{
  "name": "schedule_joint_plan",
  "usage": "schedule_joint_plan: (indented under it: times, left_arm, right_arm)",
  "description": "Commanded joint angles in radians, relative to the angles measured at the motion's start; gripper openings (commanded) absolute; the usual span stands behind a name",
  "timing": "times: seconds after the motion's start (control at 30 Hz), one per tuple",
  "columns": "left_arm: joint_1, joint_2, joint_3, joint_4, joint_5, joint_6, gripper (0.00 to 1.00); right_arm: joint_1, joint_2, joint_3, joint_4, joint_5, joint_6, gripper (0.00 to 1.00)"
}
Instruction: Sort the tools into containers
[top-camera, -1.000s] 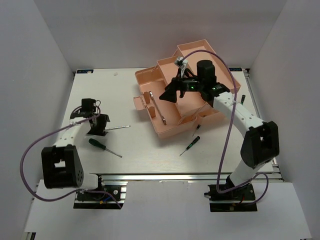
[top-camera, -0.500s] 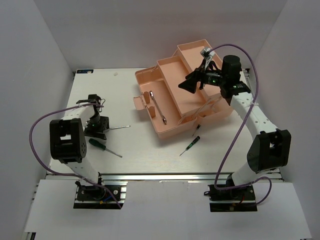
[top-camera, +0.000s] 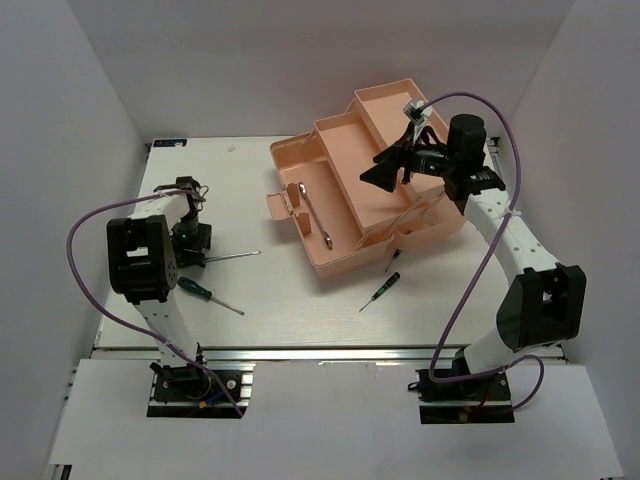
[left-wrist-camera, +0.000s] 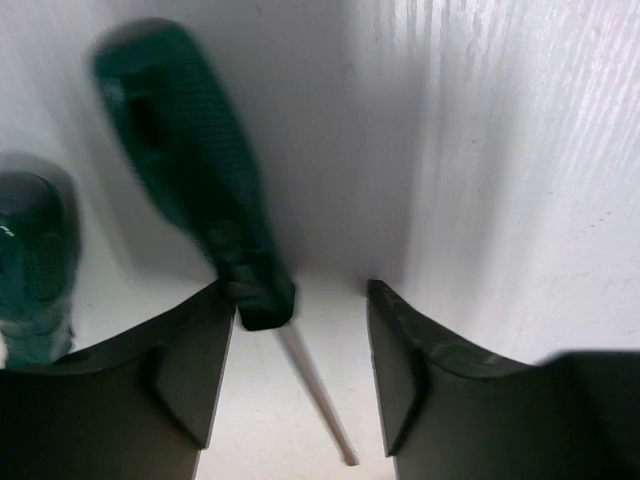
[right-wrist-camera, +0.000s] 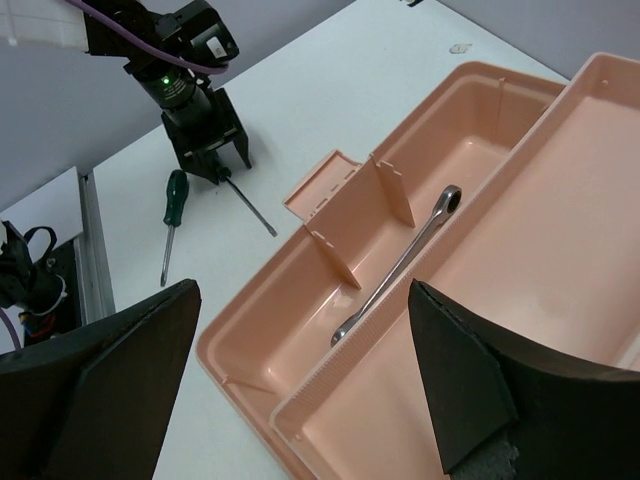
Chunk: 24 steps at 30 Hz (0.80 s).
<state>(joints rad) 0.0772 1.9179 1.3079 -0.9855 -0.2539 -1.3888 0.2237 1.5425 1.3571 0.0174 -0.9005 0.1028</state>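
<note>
The salmon-pink toolbox (top-camera: 345, 150) lies open at the back middle, with the silver wrench (top-camera: 314, 212) in its front left compartment. My left gripper (top-camera: 190, 242) is open and low on the table, its fingers (left-wrist-camera: 190, 370) astride a long green-handled screwdriver (left-wrist-camera: 190, 170) where the handle meets the shaft. A second long screwdriver (top-camera: 200, 291) lies just in front of it. Two tiny screwdrivers (top-camera: 381, 291) lie by the toolbox's near right corner. My right gripper (top-camera: 385, 172) is open and empty above the toolbox (right-wrist-camera: 560, 260), with the wrench (right-wrist-camera: 400, 265) below it.
The toolbox's small handle flap (top-camera: 278, 207) juts toward the left arm. White walls close in the table at the left, back and right. A metal rail (top-camera: 330, 350) runs along the near edge.
My right gripper has risen and drawn back to the right, away from the front compartment. My left arm has folded upright over its gripper, which stays at the screwdriver.
</note>
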Motion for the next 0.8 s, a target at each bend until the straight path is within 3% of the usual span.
schedule_joint_plan:
  times: [0.0, 0.03, 0.07, 0.2, 0.47, 0.63, 0.77]
  left_arm:
    - [0.022, 0.026, -0.006, -0.010, -0.054, 0.011, 0.63]
    - [0.024, 0.026, -0.010, -0.007, -0.050, 0.019, 0.55]
    - [0.022, 0.027, -0.015, -0.004, -0.044, 0.025, 0.37]
    - [0.024, 0.015, -0.030, 0.030, 0.014, 0.082, 0.03]
    - [-0.005, -0.177, -0.125, 0.175, 0.163, 0.267, 0.00]
    - [-0.057, -0.324, -0.137, 0.222, 0.182, 0.362, 0.00]
    - [-0.169, -0.466, -0.105, 0.234, 0.140, 0.444, 0.00]
  right_arm:
    - [-0.012, -0.053, -0.007, 0.012, -0.026, -0.018, 0.89]
    - [-0.014, -0.055, -0.009, 0.009, -0.029, -0.017, 0.89]
    - [-0.015, -0.059, -0.009, 0.007, -0.031, -0.018, 0.89]
    - [-0.023, -0.062, -0.009, -0.004, -0.038, -0.021, 0.89]
    - [-0.040, -0.065, -0.012, -0.042, -0.040, -0.048, 0.89]
    - [-0.040, -0.065, -0.015, -0.045, -0.035, -0.055, 0.89]
    - [-0.041, -0.071, -0.016, -0.042, -0.037, -0.060, 0.89]
